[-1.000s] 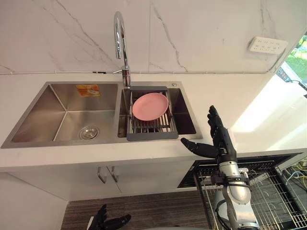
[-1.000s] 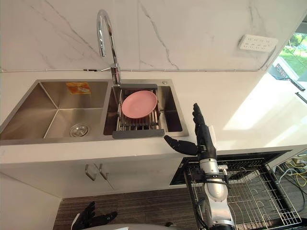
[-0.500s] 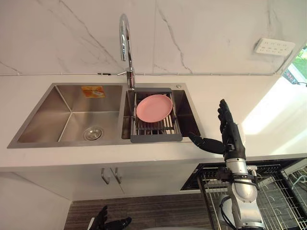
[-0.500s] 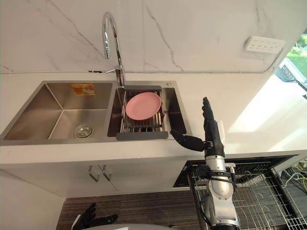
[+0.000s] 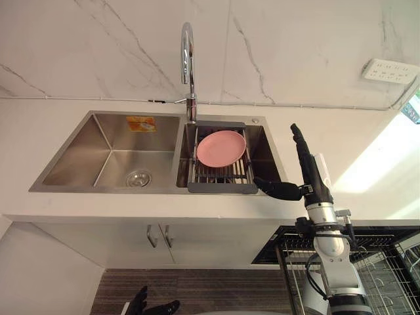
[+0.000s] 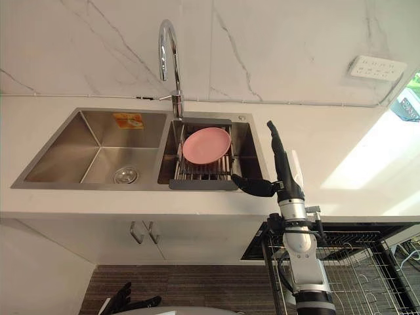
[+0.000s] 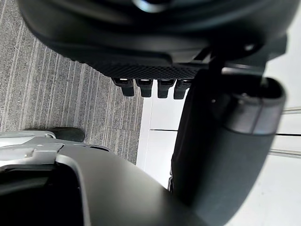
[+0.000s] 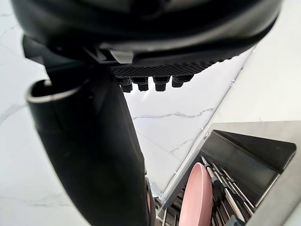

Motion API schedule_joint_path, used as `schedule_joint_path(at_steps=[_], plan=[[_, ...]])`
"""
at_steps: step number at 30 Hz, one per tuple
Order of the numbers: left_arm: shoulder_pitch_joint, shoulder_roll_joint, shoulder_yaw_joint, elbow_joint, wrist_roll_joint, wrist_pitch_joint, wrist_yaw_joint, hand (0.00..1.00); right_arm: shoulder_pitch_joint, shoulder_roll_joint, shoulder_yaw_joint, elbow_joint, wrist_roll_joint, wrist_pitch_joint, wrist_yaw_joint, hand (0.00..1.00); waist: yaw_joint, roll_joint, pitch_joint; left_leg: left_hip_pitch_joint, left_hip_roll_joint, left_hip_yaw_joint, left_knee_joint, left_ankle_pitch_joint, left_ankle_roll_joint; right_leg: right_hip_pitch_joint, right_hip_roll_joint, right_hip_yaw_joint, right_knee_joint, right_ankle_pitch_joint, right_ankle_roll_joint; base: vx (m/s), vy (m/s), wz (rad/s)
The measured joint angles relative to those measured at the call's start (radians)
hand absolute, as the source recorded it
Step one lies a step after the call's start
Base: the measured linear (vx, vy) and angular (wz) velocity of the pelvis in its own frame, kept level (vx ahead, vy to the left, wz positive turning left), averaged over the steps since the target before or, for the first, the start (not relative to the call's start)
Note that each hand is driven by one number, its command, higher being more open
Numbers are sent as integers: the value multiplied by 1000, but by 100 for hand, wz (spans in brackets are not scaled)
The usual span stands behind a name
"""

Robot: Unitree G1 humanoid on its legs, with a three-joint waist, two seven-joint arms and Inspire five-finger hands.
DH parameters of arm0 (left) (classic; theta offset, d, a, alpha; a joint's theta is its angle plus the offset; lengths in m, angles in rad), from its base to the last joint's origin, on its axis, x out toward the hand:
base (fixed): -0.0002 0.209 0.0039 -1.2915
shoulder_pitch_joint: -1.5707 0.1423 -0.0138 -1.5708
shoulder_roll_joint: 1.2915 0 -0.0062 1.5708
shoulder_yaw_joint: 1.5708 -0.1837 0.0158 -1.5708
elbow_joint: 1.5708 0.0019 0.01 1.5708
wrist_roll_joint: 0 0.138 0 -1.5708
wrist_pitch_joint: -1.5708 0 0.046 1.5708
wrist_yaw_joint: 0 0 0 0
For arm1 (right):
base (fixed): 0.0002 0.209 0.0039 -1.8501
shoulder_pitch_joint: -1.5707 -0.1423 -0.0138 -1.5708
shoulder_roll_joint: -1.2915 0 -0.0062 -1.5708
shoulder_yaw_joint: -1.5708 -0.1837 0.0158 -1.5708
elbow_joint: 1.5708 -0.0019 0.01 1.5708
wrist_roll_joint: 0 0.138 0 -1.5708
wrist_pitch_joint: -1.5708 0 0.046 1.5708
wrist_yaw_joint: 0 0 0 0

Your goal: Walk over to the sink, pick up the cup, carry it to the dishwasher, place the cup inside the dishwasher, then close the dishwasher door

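A pink plate point(image 5: 221, 147) leans on a dark dish rack point(image 5: 223, 178) in the right basin of a steel double sink point(image 5: 125, 154). My right hand point(image 5: 308, 176) is raised over the white counter just right of that basin, open, fingers straight up and thumb point(image 5: 275, 191) pointing at the rack's near corner. It holds nothing. The right wrist view looks past the thumb point(image 8: 94, 155) at the plate point(image 8: 197, 197) and the rack's bars. My left hand point(image 5: 154, 306) hangs low by the floor, fingers relaxed and empty.
A tall curved faucet point(image 5: 189, 65) stands behind the sink, against a marble wall. A wire dishwasher rack point(image 5: 384, 262) is pulled out below the counter at the right. Cabinet handles point(image 5: 157, 235) sit under the sink. A wall socket point(image 5: 387, 70) is at the upper right.
The camera has shifted, so the sink sits further right. My right hand has come closer to the right basin and turned edge-on, still open. The left hand stays low.
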Motion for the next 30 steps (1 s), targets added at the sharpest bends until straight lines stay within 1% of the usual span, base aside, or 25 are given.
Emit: schedule_joint_path(at_steps=[5, 10, 14, 20, 23, 26, 30], plan=[[3, 1, -5, -14, 2, 6, 0, 100, -68, -25, 31, 68, -76, 37, -17, 100, 5, 0, 0, -8, 2, -11, 0, 9, 0, 0, 2, -15, 0, 0, 0, -40, -23, 8], [5, 2, -6, -23, 21, 9, -4, 100, -140, -50, 67, 153, -130, 75, -26, 100, 18, 0, 0, -11, 2, -20, -1, 16, 0, 0, 2, -22, 1, 1, -1, -52, -19, 5], [5, 3, -6, -27, 22, 15, -7, 100, -196, -56, 100, 238, -203, 118, -42, 100, 23, 1, 0, -20, 2, -38, -1, 25, 1, 0, 1, -39, 1, 2, -2, -38, -18, 12], [7, 3, -7, -46, 31, 26, -16, 100, -293, -63, 141, 336, -230, 169, -75, 100, 30, 2, 4, -25, 2, -45, -2, 32, 1, 0, 3, -46, 0, 4, -7, -35, -10, 4], [7, 3, -12, -57, 38, 28, -19, 100, -345, -62, 160, 388, -240, 194, -92, 100, 38, 8, 11, -27, 2, -48, -2, 37, 1, 0, 3, -50, -1, 7, -8, -36, -6, 3], [7, 3, -16, -65, 38, 28, -24, 100, -375, -62, 170, 426, -242, 214, -115, 100, 47, 11, 17, -32, 1, -57, -2, 41, 1, 0, 3, -59, -3, 9, -9, -36, -7, 8], [5, 3, -16, -84, 38, 28, -27, 100, -429, -62, 173, 487, -263, 226, -140, 100, 57, 12, 38, -36, 0, -66, -2, 47, 0, 0, 3, -67, -3, 11, -11, -30, -4, 6]])
